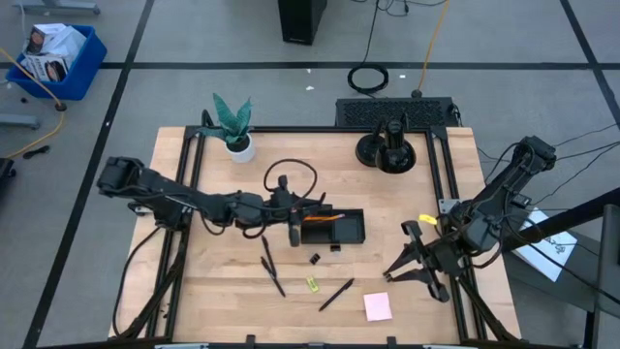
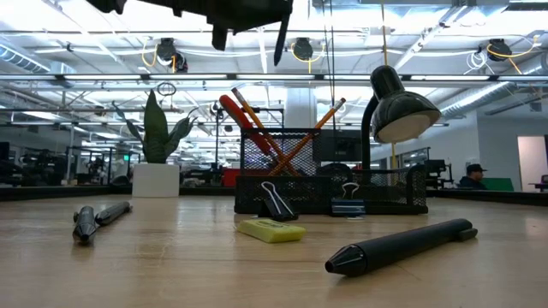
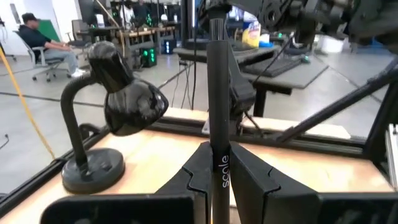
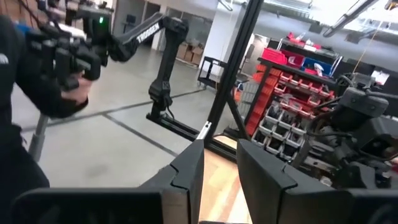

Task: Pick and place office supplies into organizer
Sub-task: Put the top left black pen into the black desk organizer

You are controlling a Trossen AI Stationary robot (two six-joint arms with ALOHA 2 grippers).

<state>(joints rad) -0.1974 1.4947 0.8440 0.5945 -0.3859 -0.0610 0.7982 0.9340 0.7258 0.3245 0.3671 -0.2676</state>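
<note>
My left gripper (image 1: pixel 292 219) hovers just left of the organizer (image 1: pixel 341 229) and is shut on a slim black pen (image 3: pixel 217 93); the low view shows them high above the table (image 2: pixel 281 38). The black mesh organizer (image 2: pixel 377 190) holds red-handled scissors (image 2: pixel 244 120) and orange pencils (image 2: pixel 295 150) standing in its cup. Lying flat on the table are two pens (image 1: pixel 270 269), another pen (image 1: pixel 336 294), black clips (image 1: pixel 315 259), a yellow-green piece (image 1: pixel 312 283) and a pink sticky-note pad (image 1: pixel 378 306). My right gripper (image 1: pixel 399 252) waits open near the table's right edge. My left gripper pinches the pen's barrel at its printed part (image 3: pixel 222 171) between the two fingers (image 3: pixel 199 177). The fingers come in level from the table's left and lie across the pen. The pen stands upright, lifted clear, its lower end (image 2: pixel 279 51) pointing down.
A black desk lamp on a round base (image 1: pixel 387 150) stands far right of the organizer, and a green plant in a white pot (image 1: pixel 235 131) stands at the far left. A loose cable loop (image 1: pixel 291 174) lies behind the left gripper. Bare wood lies along the near edge.
</note>
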